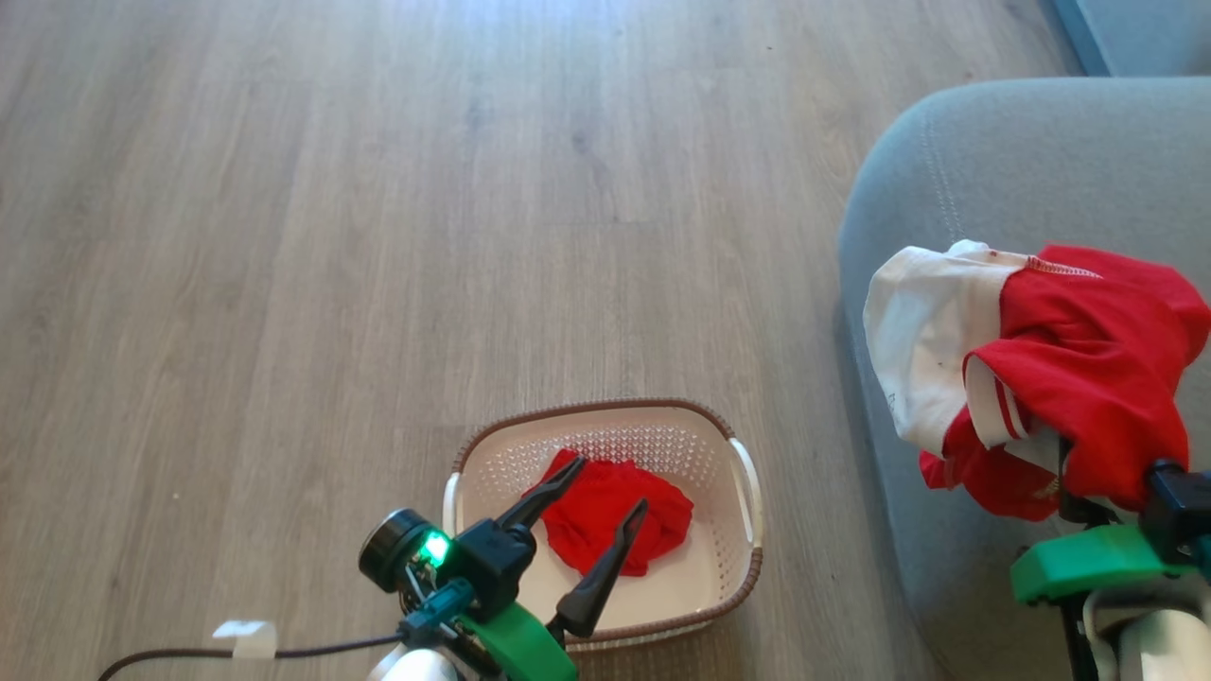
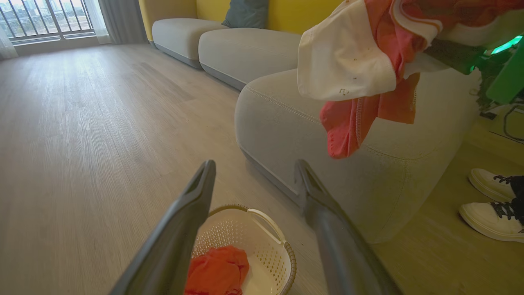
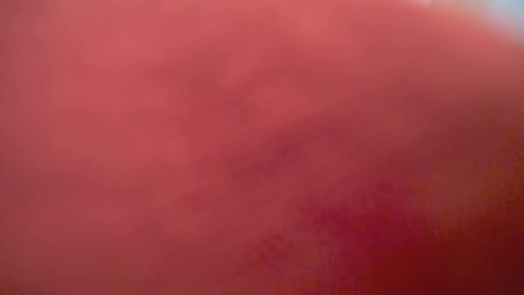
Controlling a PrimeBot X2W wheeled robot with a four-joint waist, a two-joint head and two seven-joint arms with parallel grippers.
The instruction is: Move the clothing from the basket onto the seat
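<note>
On the head view my left pincer (image 1: 611,484) hovers over the basket (image 1: 605,407) with its two fingers spread wide and nothing between them. The plain red garment (image 1: 662,525) lies crumpled in the middle of the basket's bottom, right under those fingertips. The basket stands on the floor (image 1: 378,236), near the seat (image 1: 1022,161). My right pincer (image 1: 1079,492) carries the red-and-white garment (image 1: 1088,359), which is draped over it above the seat's near edge. The cloth hides the fingers, so I cannot tell how far they are closed.

On the left wrist view my own fingers stand well apart, empty, with the basket and the plain red garment below them. The red-and-white garment hangs in the air above the seat's rounded corner. A person's white shoes (image 2: 491,205) stand on the floor beyond the seat.

On the right wrist view, blurred red cloth lies against the lens.
</note>
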